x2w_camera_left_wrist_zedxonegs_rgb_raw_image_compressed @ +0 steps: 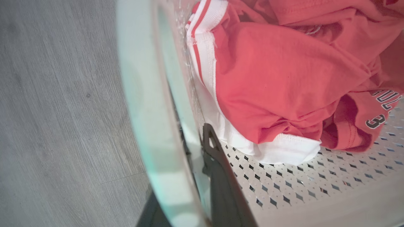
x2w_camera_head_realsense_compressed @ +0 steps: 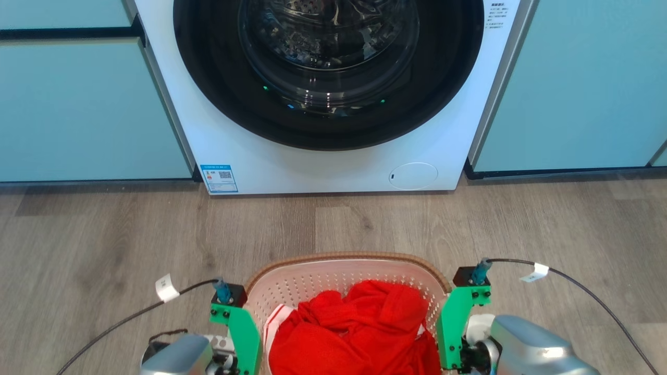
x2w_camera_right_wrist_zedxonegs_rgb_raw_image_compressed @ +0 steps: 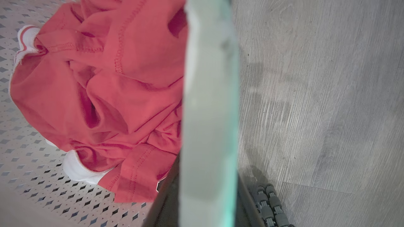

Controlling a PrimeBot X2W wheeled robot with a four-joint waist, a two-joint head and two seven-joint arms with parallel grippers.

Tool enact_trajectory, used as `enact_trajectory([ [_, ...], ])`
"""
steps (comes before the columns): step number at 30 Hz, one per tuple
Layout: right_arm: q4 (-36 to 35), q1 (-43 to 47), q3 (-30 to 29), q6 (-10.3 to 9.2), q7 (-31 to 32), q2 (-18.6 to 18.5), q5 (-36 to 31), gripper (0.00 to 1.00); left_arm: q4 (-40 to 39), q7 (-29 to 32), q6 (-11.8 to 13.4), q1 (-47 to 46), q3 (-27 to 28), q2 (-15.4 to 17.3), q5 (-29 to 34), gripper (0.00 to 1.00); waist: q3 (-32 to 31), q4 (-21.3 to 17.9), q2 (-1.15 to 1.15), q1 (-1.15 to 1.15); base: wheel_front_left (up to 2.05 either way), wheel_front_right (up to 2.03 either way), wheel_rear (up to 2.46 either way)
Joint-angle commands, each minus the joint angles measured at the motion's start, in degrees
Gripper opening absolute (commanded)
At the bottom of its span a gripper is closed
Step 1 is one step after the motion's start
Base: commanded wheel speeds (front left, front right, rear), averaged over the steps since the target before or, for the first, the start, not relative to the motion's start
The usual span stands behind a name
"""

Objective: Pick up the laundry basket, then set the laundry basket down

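Note:
The laundry basket (x2w_camera_head_realsense_compressed: 312, 278), white and perforated with a brown rim band, sits at the bottom centre of the head view with my arms on either side of it. It holds a red garment with white trim (x2w_camera_head_realsense_compressed: 359, 328). In the left wrist view, my left gripper (x2w_camera_left_wrist_zedxonegs_rgb_raw_image_compressed: 186, 154) is shut on the basket's left rim (x2w_camera_left_wrist_zedxonegs_rgb_raw_image_compressed: 142, 94), one dark finger (x2w_camera_left_wrist_zedxonegs_rgb_raw_image_compressed: 221, 183) inside the wall and the other outside. My right gripper (x2w_camera_right_wrist_zedxonegs_rgb_raw_image_compressed: 208, 179) is likewise shut on the right rim (x2w_camera_right_wrist_zedxonegs_rgb_raw_image_compressed: 210, 94), dark fingers on both sides. Whether the basket rests on the floor I cannot tell.
A white front-loading washing machine (x2w_camera_head_realsense_compressed: 333, 166) with a dark round door stands straight ahead, between pale blue cabinet fronts (x2w_camera_head_realsense_compressed: 78, 104). Grey wood-look floor (x2w_camera_head_realsense_compressed: 130, 234) lies between it and the basket. Small grey wheels (x2w_camera_right_wrist_zedxonegs_rgb_raw_image_compressed: 270, 205) show near the right rim.

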Motion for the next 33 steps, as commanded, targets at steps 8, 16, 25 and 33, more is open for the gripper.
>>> enact_trajectory([
  [8, -1.85, -2.67, 1.96, 0.94, -1.13, 1.47, 0.72, 0.0, -0.77, -0.78, -0.45, -2.43, -0.22, 0.35, -0.76, 0.0, -0.16, -0.32, 0.0, 0.01, 0.0, 0.0, 0.0],
  [16, -1.59, -3.08, 2.73, 0.94, -1.48, 1.46, 1.7, 0.0, -0.86, -0.72, -0.45, -2.78, -0.59, 0.33, -1.53, 0.0, 0.09, -0.32, 0.0, 0.01, 0.0, 0.0, 0.0],
  [25, -1.53, -3.43, 3.62, 0.94, -1.7, 1.29, 2.69, 0.0, -0.74, -0.57, -0.45, -2.9, -0.93, 0.2, -2.13, 0.0, 0.13, -0.04, 0.0, 0.01, 0.0, 0.0, 0.0],
  [33, -1.49, -3.63, 4.34, 0.94, -1.77, 1.27, 3.39, 0.0, -0.56, -0.59, -0.45, -2.98, -1.12, 0.11, -2.54, 0.0, 0.04, 0.05, 0.0, 0.01, 0.0, 0.0, 0.0],
])
